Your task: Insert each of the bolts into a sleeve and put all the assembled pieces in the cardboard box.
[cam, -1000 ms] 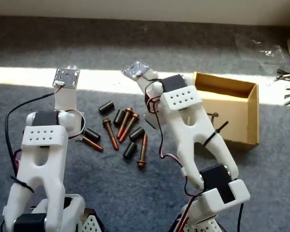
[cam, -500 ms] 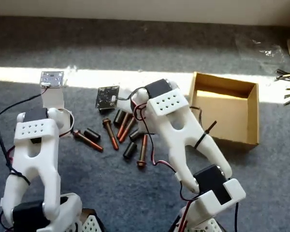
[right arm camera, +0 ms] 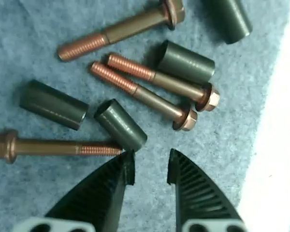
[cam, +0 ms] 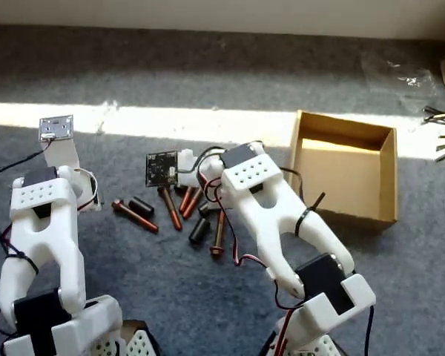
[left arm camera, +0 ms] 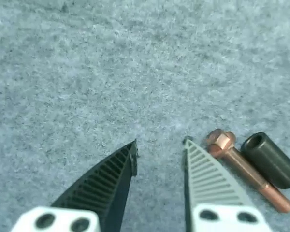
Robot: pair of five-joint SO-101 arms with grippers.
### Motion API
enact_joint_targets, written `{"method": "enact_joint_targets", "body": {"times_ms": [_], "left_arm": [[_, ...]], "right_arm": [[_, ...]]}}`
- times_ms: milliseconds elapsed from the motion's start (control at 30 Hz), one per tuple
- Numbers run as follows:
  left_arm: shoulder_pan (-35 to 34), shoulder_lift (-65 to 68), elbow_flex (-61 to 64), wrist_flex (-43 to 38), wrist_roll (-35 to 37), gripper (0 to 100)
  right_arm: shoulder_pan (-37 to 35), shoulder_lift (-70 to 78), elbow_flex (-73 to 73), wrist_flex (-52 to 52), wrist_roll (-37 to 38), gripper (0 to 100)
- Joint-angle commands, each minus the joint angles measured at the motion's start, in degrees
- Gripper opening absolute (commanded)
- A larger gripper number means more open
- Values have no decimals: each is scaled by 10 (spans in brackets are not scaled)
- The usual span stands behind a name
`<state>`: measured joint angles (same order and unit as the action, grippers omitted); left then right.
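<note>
Two white robot arms [cam: 274, 215] stood over a scatter of copper-coloured hex-head bolts [cam: 169, 209] and short dark metal sleeves [cam: 199, 231]. These lay loose on the grey carpet [cam: 208, 74] at the centre of the high view, with the open brown cardboard box [cam: 344, 127] just to their right. The left claw [left arm camera: 160, 142], at the left edge of the scatter, hung low over the carpet with its jaws moderately apart and nothing between them. One bolt [left arm camera: 241, 166] and one sleeve [left arm camera: 270, 159] lay side by side just beside it. The right claw [right arm camera: 150, 154], above the middle of the pile, had its jaws parted only narrowly and gripped nothing. Its tips were just short of a sleeve [right arm camera: 121, 124] that lay close by the threaded tip of a bolt [right arm camera: 58, 147]. None of the bolts seen on the carpet sat inside a sleeve. The pieces looked like small, rigid, smooth metal rounds, light for the arms but apt to roll or slip. A sleeve would best be pinched across its middle. A bolt would best be held on the plain shank near its head, leaving the thread free to enter.
</note>
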<state>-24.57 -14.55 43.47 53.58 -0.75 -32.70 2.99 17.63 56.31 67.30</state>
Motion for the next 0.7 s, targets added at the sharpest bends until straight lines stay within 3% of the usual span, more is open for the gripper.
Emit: {"method": "enact_joint_targets", "body": {"times_ms": [0,667], "left_arm": [[-7,-2,-20,-10,4,209],[-45,0,-15,-44,31,217]], "right_arm": [[-22,-4,-2,-11,5,113],[-43,26,42,-14,76,163]]}}
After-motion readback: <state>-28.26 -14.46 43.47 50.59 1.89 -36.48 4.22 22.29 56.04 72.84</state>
